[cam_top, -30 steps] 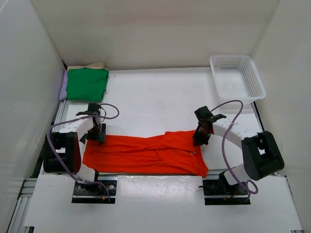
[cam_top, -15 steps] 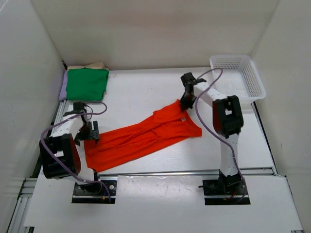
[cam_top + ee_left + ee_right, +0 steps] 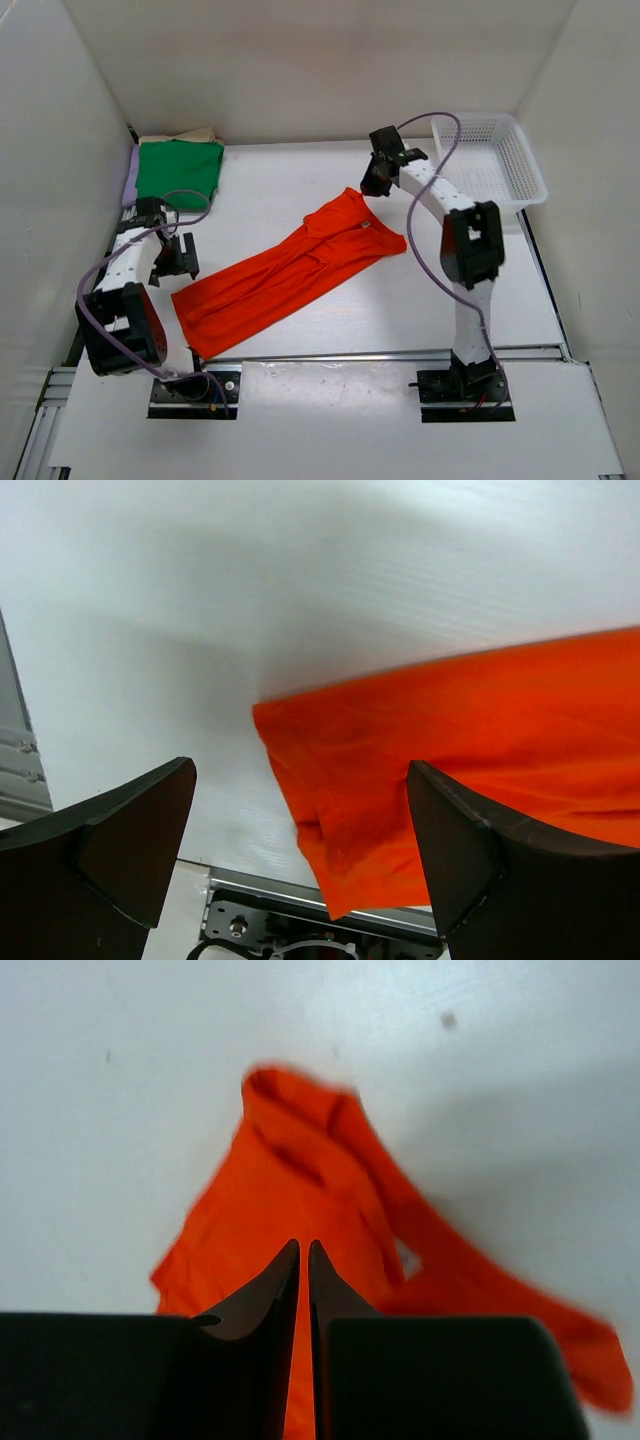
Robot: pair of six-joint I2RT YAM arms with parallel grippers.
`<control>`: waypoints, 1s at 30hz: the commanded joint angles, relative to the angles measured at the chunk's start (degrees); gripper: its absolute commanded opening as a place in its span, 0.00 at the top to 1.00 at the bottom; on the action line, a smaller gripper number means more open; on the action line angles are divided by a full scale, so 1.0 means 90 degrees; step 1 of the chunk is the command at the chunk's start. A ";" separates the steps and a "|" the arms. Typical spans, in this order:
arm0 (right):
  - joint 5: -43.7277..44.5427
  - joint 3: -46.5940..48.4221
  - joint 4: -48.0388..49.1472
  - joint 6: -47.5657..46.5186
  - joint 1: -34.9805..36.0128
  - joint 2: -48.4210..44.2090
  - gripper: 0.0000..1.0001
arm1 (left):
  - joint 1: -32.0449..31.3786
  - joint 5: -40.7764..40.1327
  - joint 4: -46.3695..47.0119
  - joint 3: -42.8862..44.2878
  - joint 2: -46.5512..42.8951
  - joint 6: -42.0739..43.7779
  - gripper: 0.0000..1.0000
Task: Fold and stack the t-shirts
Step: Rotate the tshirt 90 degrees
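The orange-red t-shirt (image 3: 290, 270) lies as a long folded strip, running diagonally from near left to far right. My left gripper (image 3: 180, 258) is wide open just left of its near-left end, holding nothing; in the left wrist view that cloth corner (image 3: 450, 740) lies on the table beyond the spread fingers (image 3: 130, 830). My right gripper (image 3: 375, 183) hovers at the strip's far right corner. Its jaws are only a sliver apart, with orange cloth (image 3: 290, 1190) lying beyond them. A folded green t-shirt (image 3: 178, 172) tops a stack at the far left, over a lilac one (image 3: 129, 180) and a beige one (image 3: 180, 134).
A white mesh basket (image 3: 488, 158) stands at the far right corner. White walls close in the table on three sides. The left arm's metal base rail (image 3: 300, 920) runs just below the shirt's near corner.
The right arm swung the shirt's right end toward the far side, turning the strip diagonal, and its jaws have begun to part. The left gripper opened wider and drew back left.
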 commanded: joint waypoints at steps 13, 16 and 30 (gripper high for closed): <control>-0.0023 -0.2944 -0.0950 0.1362 0.0576 -0.0890 0.96 | 0.0565 -0.0549 0.0557 0.0090 -0.0573 0.0001 0.00; -0.0080 -0.1979 -0.1087 0.1295 0.0313 -0.0098 0.96 | 0.0634 -0.0297 0.0557 0.0236 -0.0895 0.0001 0.00; -0.1895 0.3386 0.3130 0.2155 -0.0674 0.2435 0.78 | 0.0793 0.0760 0.0293 0.1576 -0.1530 0.0001 0.01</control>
